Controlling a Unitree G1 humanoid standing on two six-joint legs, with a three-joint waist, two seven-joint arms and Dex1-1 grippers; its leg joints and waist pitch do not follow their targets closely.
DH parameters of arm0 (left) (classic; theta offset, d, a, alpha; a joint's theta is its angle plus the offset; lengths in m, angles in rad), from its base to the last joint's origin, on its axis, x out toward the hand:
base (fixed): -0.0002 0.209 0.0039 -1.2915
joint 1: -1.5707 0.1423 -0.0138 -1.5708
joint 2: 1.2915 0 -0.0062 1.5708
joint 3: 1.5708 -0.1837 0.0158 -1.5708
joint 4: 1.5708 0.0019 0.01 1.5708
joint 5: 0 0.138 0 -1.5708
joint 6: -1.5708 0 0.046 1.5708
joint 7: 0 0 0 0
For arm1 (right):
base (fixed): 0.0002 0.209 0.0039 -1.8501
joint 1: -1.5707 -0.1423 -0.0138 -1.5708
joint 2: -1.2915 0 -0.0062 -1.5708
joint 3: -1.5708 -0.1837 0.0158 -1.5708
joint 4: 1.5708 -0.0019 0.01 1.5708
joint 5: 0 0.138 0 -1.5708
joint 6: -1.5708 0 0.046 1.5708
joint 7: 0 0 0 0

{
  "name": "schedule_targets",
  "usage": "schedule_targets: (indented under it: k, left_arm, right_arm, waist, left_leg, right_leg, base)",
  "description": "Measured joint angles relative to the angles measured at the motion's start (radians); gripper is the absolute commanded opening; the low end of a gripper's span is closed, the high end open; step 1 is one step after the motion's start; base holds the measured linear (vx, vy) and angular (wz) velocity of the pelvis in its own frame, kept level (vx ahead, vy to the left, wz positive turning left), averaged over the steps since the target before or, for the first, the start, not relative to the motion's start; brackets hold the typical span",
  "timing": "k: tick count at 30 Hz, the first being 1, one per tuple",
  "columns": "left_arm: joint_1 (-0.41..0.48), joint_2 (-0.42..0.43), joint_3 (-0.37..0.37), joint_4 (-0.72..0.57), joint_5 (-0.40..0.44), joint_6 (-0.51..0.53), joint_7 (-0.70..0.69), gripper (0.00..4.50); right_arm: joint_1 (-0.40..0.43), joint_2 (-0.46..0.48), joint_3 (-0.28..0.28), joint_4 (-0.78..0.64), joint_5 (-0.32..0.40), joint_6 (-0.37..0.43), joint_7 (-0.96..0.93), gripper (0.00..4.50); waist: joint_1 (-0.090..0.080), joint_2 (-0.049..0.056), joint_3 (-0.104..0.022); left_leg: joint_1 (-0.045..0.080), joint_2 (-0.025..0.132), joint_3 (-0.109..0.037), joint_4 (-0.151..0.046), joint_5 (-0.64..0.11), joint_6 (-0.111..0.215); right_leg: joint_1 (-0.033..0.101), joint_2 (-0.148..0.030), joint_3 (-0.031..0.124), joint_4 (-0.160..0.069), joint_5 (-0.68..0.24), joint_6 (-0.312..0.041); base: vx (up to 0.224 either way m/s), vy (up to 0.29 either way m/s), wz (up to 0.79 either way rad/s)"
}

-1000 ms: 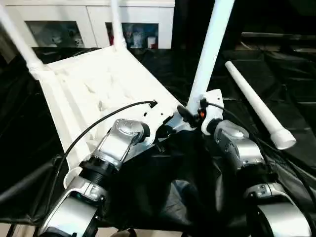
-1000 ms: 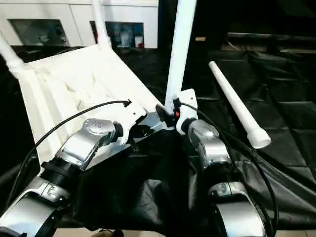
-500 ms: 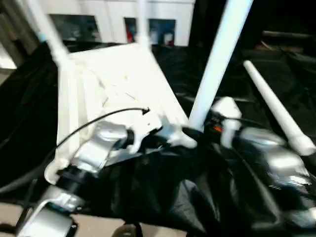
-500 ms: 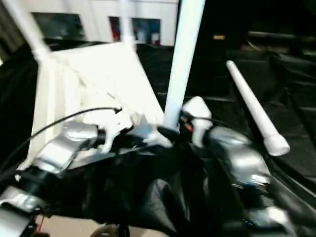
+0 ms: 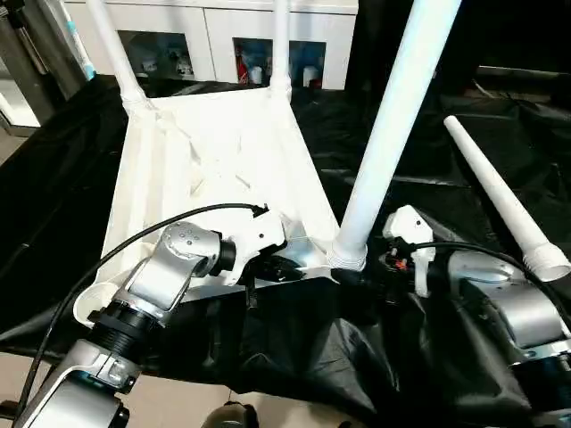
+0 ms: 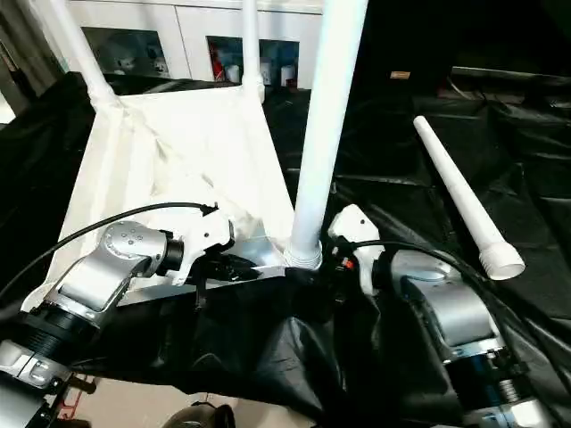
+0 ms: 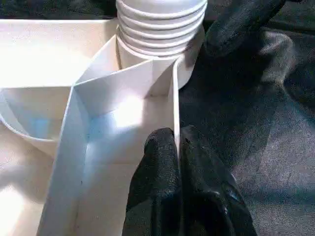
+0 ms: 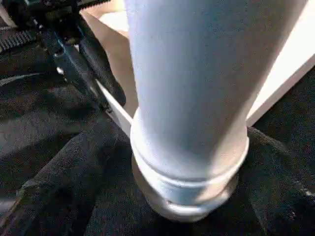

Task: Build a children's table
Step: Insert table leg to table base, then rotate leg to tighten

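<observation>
The upside-down table top (image 5: 210,169) now lies squarer to the robot, its far end swung toward the white cabinets, so three upright legs show instead of leaning off to the left. The right gripper (image 5: 385,267) has backed off the near-corner leg (image 5: 393,134), its jaws spread wider, and sits just beside the socket (image 5: 346,259).

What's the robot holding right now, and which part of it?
The left gripper is shut on the thin side wall of the table top, beside the corner socket of the near leg. The right gripper holds nothing.
</observation>
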Motion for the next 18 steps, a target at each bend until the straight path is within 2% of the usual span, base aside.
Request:
schedule_targets:
  k: [10,15,18]
  left_arm:
    - [-0.001,0.008,-0.005,0.005,0.002,-0.013,-0.001,0.0]
    - [-0.001,0.009,-0.008,0.005,0.003,-0.015,-0.002,0.0]
    - [-0.001,0.009,-0.01,0.005,0.003,-0.017,-0.005,0.0]
  right_arm:
    - [-0.016,0.041,0.0,0.018,0.0,-0.014,-0.033,4.14]
    - [-0.02,0.058,-0.001,0.025,0.001,-0.025,-0.045,3.52]
    - [-0.02,0.058,-0.001,0.026,0.001,-0.026,-0.047,3.33]
  waist:
    - [0.001,0.001,0.0]
    - [0.001,0.001,0.0]
    - [0.001,0.001,0.0]
  left_leg:
    - [-0.001,0.0,0.0,0.002,0.003,0.005]
    - [-0.001,0.0,0.0,0.003,0.003,0.005]
    - [-0.001,0.0,0.0,0.003,0.003,0.005]
  right_leg:
    - [0.0,0.0,0.0,0.002,0.0,0.0]
    - [0.0,0.0,0.0,0.003,0.0,0.0]
    - [0.0,0.0,0.0,0.003,0.0,0.0]
  base:
    - [0.0,0.0,0.0]
    - [0.0,0.0,0.0]
    - [0.0,0.0,0.0]
